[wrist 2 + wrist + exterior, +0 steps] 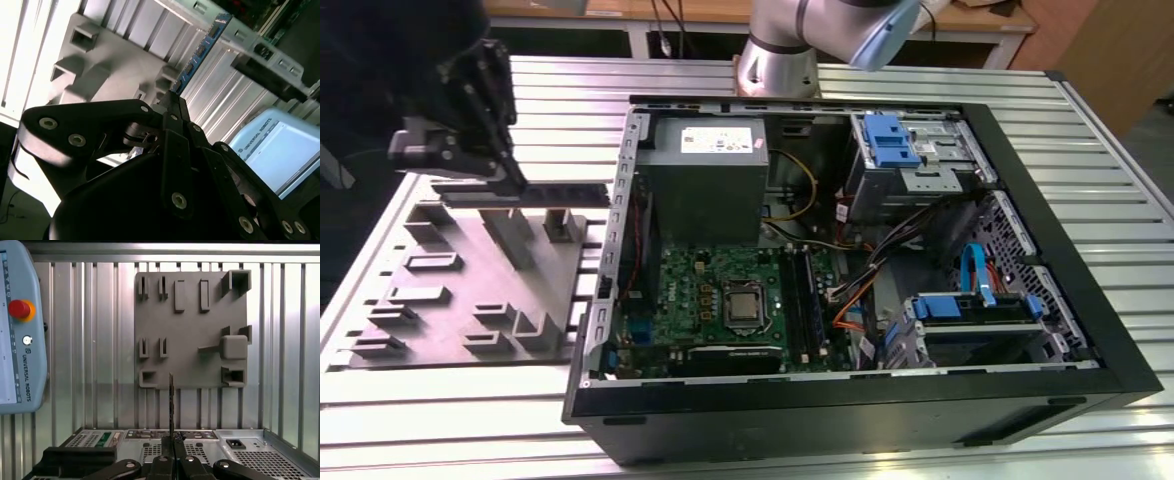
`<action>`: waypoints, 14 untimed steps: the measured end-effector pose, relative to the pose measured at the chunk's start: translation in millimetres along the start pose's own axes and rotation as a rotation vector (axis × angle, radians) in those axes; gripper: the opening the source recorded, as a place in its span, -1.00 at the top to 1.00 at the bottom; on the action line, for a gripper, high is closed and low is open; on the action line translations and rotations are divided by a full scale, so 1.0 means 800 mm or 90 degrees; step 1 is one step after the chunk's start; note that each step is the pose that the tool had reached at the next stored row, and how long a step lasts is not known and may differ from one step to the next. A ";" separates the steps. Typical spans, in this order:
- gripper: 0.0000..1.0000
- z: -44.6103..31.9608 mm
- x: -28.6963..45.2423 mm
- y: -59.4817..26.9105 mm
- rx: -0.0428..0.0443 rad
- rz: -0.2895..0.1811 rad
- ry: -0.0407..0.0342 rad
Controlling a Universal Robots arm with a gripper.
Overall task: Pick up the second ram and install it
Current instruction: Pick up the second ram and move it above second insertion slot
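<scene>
Above the grey fixture plate [454, 300], just beside the open computer case [854, 400], the claw [507, 180] pinches the second ram [567, 193], best carried level and square to the motherboard [700, 290] for clean seating.

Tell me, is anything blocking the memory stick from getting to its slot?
The hand holds the second ram beside the computer case; the case's side wall stands between it and the memory slots. Nothing visible covers the slots.

In the exterior view the grey plate [460, 300] is lit softly, faint shadows being cast beside its blocks; in the second wrist view the table [15, 50] beside it is washed white by glare; the gripper [172, 102] is left dark.
</scene>
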State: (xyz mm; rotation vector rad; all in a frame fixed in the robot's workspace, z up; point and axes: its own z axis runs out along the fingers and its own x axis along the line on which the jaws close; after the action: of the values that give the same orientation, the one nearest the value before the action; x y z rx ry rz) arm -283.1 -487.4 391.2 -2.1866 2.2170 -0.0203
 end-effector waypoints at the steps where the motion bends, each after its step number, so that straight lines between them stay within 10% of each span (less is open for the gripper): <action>1: 0.76 0.0002 -0.0001 -0.006 -0.0003 0.000 0.0000; 14: 0.76 0.0034 -0.0011 -0.079 -0.0022 0.000 0.0000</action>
State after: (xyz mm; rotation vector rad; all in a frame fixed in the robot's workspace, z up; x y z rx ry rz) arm -219.5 -487.4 390.3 -2.1884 2.2186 -0.0165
